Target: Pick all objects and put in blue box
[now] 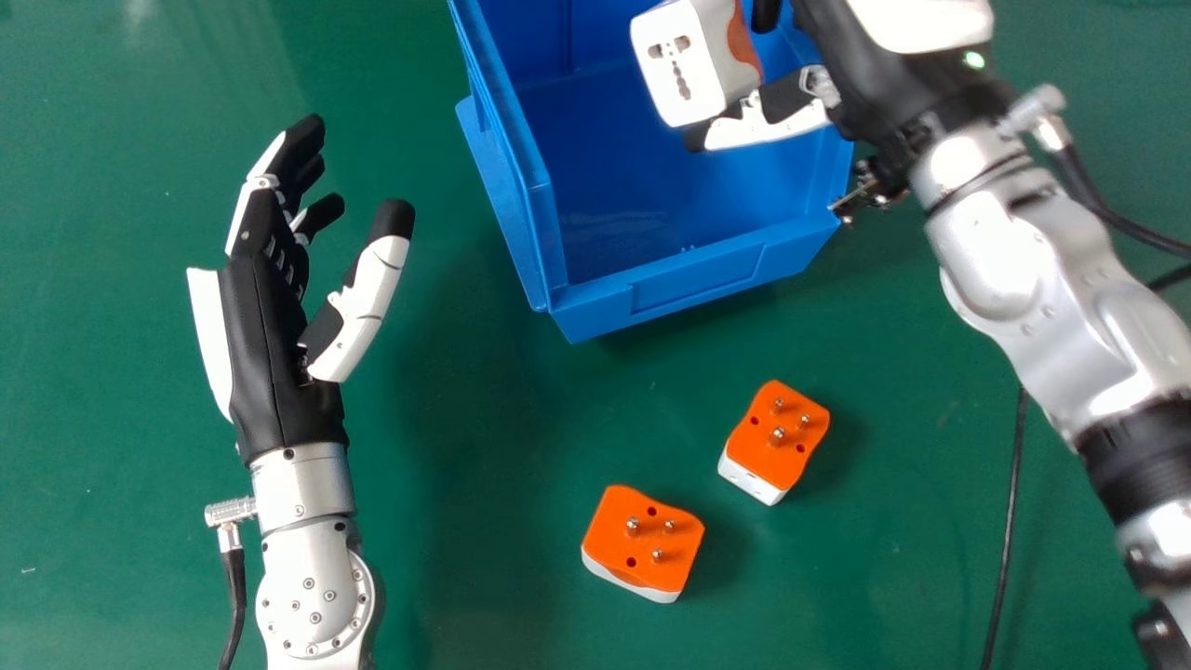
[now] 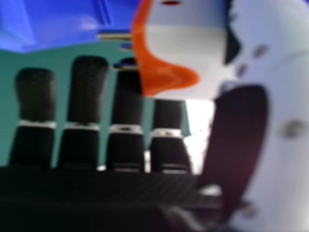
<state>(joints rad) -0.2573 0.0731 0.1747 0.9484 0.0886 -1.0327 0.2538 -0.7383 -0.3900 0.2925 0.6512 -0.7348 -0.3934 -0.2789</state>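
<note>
The right hand (image 1: 842, 56) grips one white-and-orange plug adapter (image 1: 684, 70) between its thumb and fingers, spread only as wide as the adapter's body, holding it above the inside of the blue box (image 1: 693, 279). In the head view, the adapter's white socket face is in sight and the thumb lies along its lower edge, while its orange part is on the side toward the palm. The right hand view shows the orange end and three metal pins projecting from it, with the thumb against the white body. The left hand (image 1: 270, 344) is open above the green table (image 1: 465, 577), its thumb well away from its relaxed fingers, holding nothing. In all, three plug adapters are in sight: the one in the grip and two on the table, outside the box. Of those two, one adapter (image 1: 777, 456) lies nearer the box's front wall; the second adapter (image 1: 642, 549) lies farther from it and more to the left. The pair are near each other but apart, both orange side up, each with three metal pins standing upward and a white base below. There is one blue box, resting on the table.
</note>
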